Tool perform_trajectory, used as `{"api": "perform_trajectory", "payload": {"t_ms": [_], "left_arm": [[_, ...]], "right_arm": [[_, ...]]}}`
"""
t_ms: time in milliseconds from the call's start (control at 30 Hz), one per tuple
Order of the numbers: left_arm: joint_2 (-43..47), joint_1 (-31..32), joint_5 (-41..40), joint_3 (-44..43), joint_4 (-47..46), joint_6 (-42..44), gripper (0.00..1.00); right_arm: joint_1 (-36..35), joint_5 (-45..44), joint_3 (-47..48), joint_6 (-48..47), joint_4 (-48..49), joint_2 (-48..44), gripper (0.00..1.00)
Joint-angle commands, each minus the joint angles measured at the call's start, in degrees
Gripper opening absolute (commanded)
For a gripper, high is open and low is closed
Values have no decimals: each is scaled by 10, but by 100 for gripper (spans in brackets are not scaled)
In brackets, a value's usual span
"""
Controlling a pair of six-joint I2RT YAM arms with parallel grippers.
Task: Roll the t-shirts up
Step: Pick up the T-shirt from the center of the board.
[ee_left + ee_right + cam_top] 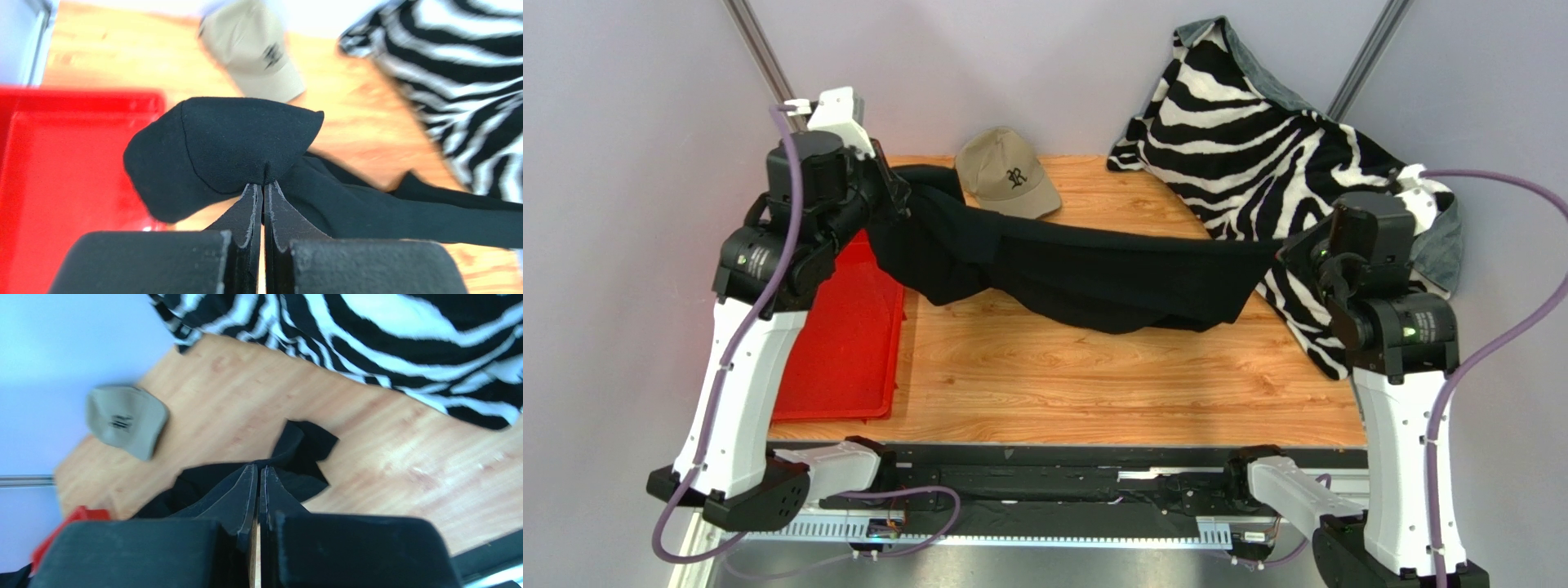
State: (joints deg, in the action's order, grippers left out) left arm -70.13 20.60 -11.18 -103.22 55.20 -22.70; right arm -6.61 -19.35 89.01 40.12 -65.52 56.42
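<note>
The black t-shirt [1100, 276] hangs above the desk [1075, 380], just in front of the cap [1008, 172]. The left tool [264, 184] and the right tool [258, 471], on either side of the cap, each pinch one edge, probably to spread the cloth flat before rolling.

Both arms reach up: left hand [265, 184] at ten o'clock, right hand [258, 470] at three, each pinched on the t-shirt [1100, 279].
</note>
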Motion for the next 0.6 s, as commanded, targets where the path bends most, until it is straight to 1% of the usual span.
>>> {"api": "perform_trajectory", "payload": {"t_ms": [0,100,267,400,433,500,567], "left_arm": [[41,-6,43,-59,-81,-15,0],[67,-6,62,-79,-104,-23,0],[133,-6,81,-78,-156,-33,0],[187,-6,92,-94,-178,-39,0],[191,-6,93,-99,-179,-45,0],[191,-6,90,-115,-178,-55,0],[171,-6,80,-121,-175,-62,0]], "right_arm": [[5,11,126,-13,27,12,0],[5,10,201,-12,18,18,0],[6,-1,266,-10,9,-17,0],[5,3,325,-8,-1,-41,0],[5,10,345,-7,-3,-43,0],[5,20,354,-4,3,-46,0],[5,31,355,-9,14,-29,0]]}}
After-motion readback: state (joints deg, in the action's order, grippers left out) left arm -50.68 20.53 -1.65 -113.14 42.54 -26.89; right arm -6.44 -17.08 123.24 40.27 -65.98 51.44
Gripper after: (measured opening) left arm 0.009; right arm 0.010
